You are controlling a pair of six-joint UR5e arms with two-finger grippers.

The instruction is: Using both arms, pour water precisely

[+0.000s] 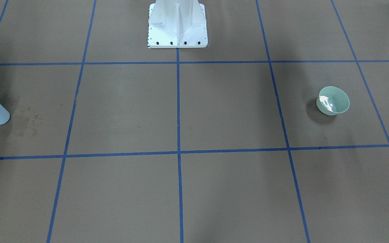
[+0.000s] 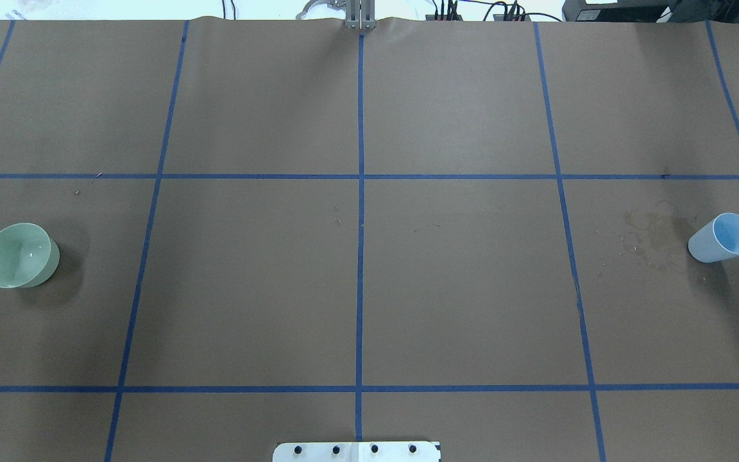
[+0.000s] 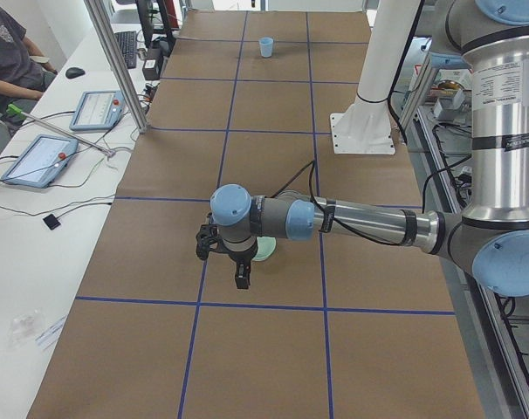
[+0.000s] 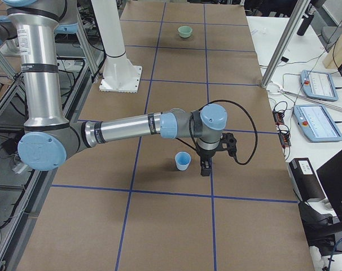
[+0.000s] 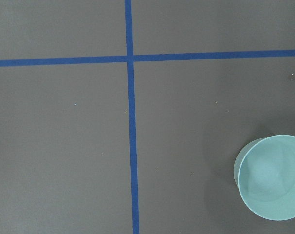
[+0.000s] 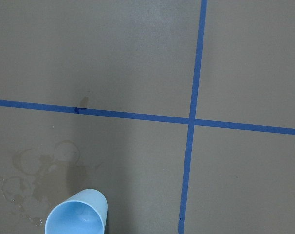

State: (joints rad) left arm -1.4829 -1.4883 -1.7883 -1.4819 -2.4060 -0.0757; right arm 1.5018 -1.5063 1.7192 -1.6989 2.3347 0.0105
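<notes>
Your left arm [image 3: 369,227] reaches out low over the counter [image 2: 459,289] near its left end, and its tool [image 3: 240,278] points down close to the green bowl [image 2: 20,255]. Only the side view shows this tool, and its fingers stand wide open. The bowl sits upright by the left edge, about midway between the robot's edge and the far edge. The water [image 1: 326,102] shows as a glossy sheen with white glints inside the bowl.

Your right arm [image 4: 131,127] stretches the same way toward the right end. Its tool [image 4: 205,168] hangs beside the blue cup [image 2: 722,239], on the side away from the robot; here too the fingers stand wide open. The cup stands upright near the right edge, mouth up. Damp rings and stains [image 2: 652,240] mark the counter just beside the cup, toward the middle. Bowl and cup are well apart, at opposite ends.
</notes>
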